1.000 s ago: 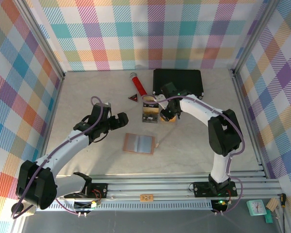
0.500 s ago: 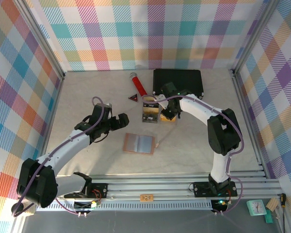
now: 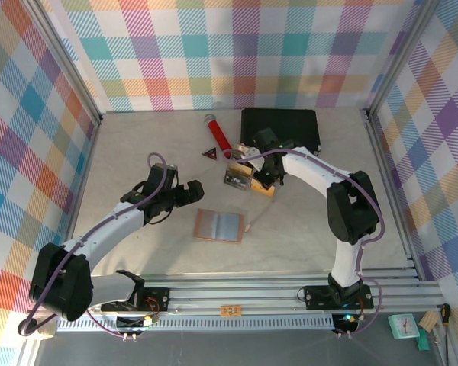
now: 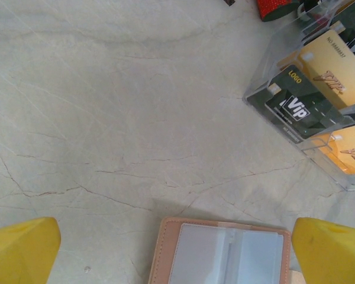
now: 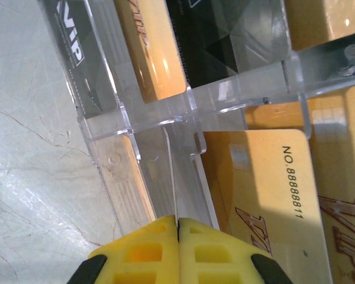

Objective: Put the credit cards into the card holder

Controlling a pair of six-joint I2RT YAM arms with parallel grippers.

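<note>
Credit cards (image 5: 272, 195) are slotted in the clear tray (image 3: 237, 177), mid-width toward the far edge of the tabletop (image 3: 137, 160). The card holder (image 3: 220, 226) lies open and flat, central, closer to the near edge. Right gripper (image 5: 178, 245) pads are pressed together at a tray divider beside a gold card; can't tell if a card is nipped. Left gripper (image 3: 191, 191) jaws are wide apart, just left of the card holder. Cards are probably light, stiff, thin and slick, so pinch an exposed top edge. The tray may tip.

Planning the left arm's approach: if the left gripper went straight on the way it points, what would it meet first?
Probably the card holder, lying open just ahead of it, though depth is unclear.
</note>
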